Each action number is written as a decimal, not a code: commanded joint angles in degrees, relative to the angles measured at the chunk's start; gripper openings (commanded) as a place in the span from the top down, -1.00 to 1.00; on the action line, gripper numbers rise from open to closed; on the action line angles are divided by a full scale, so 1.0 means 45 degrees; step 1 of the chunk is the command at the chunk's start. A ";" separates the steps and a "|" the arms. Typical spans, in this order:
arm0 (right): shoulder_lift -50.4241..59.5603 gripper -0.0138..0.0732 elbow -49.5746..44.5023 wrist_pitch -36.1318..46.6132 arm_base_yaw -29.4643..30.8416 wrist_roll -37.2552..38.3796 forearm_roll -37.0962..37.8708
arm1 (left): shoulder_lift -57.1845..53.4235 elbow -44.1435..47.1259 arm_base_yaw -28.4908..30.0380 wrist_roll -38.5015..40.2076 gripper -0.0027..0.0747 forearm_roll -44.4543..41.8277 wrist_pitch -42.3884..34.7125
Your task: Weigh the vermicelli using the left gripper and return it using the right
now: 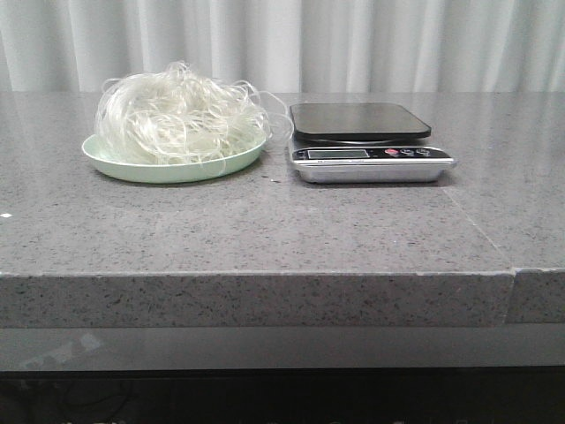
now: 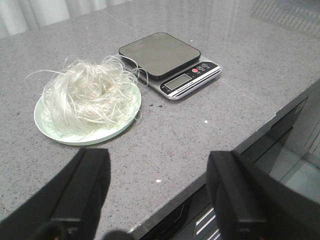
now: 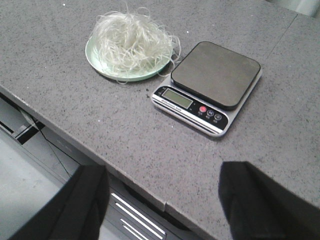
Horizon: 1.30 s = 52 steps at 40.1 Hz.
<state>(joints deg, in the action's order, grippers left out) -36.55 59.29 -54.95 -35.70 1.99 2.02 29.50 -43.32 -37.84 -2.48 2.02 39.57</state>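
The vermicelli (image 1: 181, 113) is a fluffy off-white tangle heaped on a pale green plate (image 1: 115, 165) at the back left of the table. It also shows in the left wrist view (image 2: 87, 95) and the right wrist view (image 3: 131, 41). A kitchen scale (image 1: 362, 124) with a dark platform and a silver front stands right of the plate, its platform bare. My left gripper (image 2: 157, 172) is open and empty, held above the table's front edge. My right gripper (image 3: 160, 187) is open and empty, above the front edge near the scale. Neither gripper shows in the front view.
The grey speckled stone table (image 1: 265, 230) has a seam at the right (image 1: 512, 269). A white curtain (image 1: 282, 44) hangs behind. Drawers with metal handles (image 3: 135, 215) sit below the table's front edge.
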 commanded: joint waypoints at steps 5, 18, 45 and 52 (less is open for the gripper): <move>0.0829 -0.64 -0.0513 0.0767 0.0062 0.0029 0.0209 | 0.0061 -0.0315 -0.0065 0.0050 -0.36 0.0152 -0.0928; 0.0878 -0.64 -0.0692 0.0733 0.0062 0.0029 0.0207 | 0.0061 -0.0315 -0.0065 0.0050 -0.36 0.0152 -0.0928; 0.0878 -0.04 -0.0692 0.0710 0.0062 0.0029 0.0207 | 0.0061 -0.0315 -0.0065 0.0050 -0.36 0.0152 -0.0928; 0.0878 0.30 -0.0692 0.0695 0.0062 0.0029 0.0207 | 0.0061 -0.0315 -0.0065 0.0050 -0.36 0.0152 -0.0928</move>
<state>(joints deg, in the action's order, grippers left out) -32.33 54.97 -55.08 -35.70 2.27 2.26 29.50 -43.32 -37.84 -2.48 2.02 39.57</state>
